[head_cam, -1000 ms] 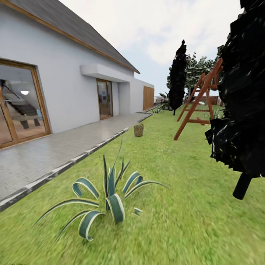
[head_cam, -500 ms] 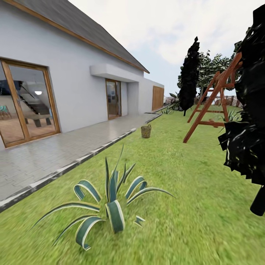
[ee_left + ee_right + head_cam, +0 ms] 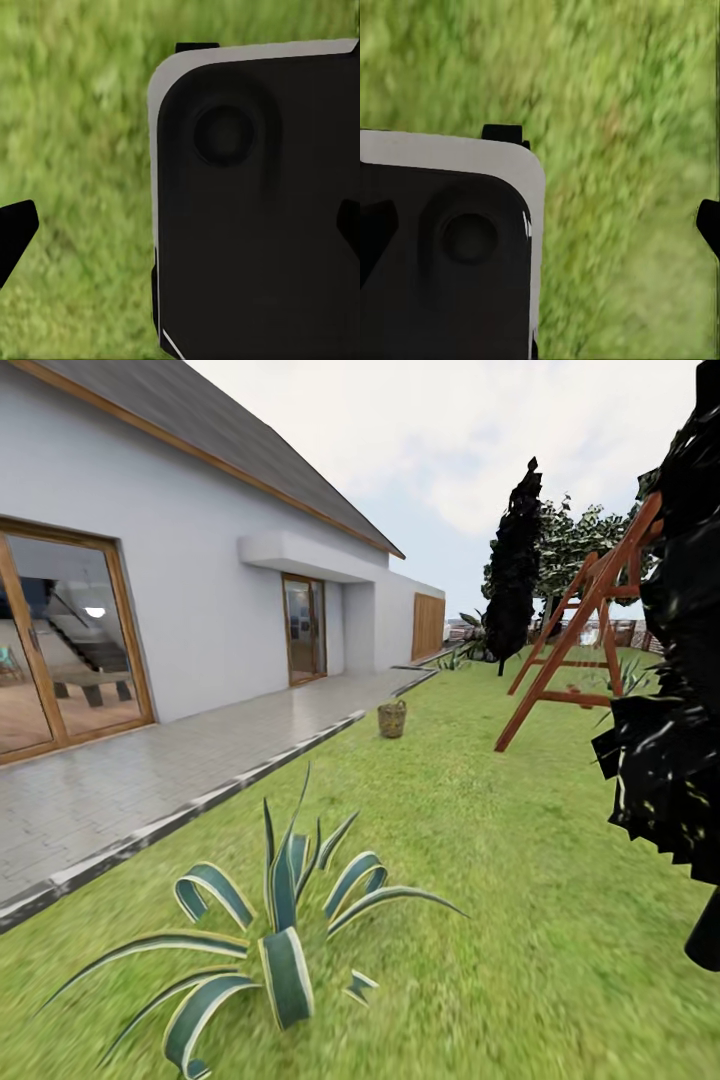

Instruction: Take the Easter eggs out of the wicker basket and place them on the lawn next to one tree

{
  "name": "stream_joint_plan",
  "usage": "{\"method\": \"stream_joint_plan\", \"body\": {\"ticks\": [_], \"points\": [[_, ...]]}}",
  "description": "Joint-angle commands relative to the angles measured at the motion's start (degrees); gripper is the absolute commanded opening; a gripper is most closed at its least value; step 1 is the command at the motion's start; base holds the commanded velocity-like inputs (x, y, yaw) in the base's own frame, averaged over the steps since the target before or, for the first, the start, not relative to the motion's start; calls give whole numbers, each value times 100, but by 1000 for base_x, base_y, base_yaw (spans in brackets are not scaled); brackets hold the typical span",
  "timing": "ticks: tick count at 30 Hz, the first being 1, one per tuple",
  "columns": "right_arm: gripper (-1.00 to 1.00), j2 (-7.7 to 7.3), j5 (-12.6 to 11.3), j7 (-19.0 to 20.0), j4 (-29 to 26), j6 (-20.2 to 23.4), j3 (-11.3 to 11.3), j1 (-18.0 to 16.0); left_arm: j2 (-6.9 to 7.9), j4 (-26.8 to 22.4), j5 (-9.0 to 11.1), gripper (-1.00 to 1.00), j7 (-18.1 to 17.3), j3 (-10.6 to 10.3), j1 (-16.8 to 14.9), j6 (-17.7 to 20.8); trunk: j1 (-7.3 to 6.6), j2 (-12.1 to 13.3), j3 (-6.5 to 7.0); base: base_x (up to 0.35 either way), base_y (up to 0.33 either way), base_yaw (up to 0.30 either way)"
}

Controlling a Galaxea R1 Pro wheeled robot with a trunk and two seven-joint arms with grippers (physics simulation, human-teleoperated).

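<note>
the wicker basket [image 3: 392, 718] sits far ahead on the lawn [image 3: 520, 880]; both grippers' fingertips look spread, empty.

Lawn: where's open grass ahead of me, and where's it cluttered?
Open: the lawn between the striped plant, the swing frame and the basket. Crowded: the near foreground at the plant, and the right edge under the black conifer.

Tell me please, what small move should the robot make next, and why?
Probably drive forward across the lawn toward the wicker basket, steering right of the striped agave. The basket stands far ahead near the paved path's edge, well beyond arm reach, and both wrist views show just grass below.
</note>
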Motion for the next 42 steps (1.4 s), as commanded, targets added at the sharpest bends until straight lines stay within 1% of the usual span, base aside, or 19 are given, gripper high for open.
{"method": "stream_joint_plan", "body": {"ticks": [1, 8, 22, 27, 35, 42], "points": [[100, 1, -4, -2, 19, -33, 36, -9, 1, -11, 2, 100, -3, -3, 4, -4, 3, -3, -5, 277, -212, 0], [100, 1, -2, -1, 19, -33, 37, -9, 1, -11, 2, 100, -3, -3, 4, -4, 3, -3, -5, 277, -212, 18], [100, 1, -11, -11, 19, -33, 30, -9, 1, -11, 2, 100, -3, -3, 4, -4, 3, -3, -5, 277, -212, 260], [100, 1, -8, -11, 19, -33, 30, -9, 1, -11, 2, 100, -3, -3, 4, -4, 3, -3, -5, 254, -194, 86], [100, 1, -8, -11, 19, -33, 30, -9, 5, -11, 2, 100, -11, -7, 4, -12, 3, -3, -5, 51, -51, 7], [100, 1, -10, -11, 19, -33, 30, -9, -7, -11, 2, 100, -11, -5, 4, -13, 3, -3, -5, 18, -248, 73]]}}
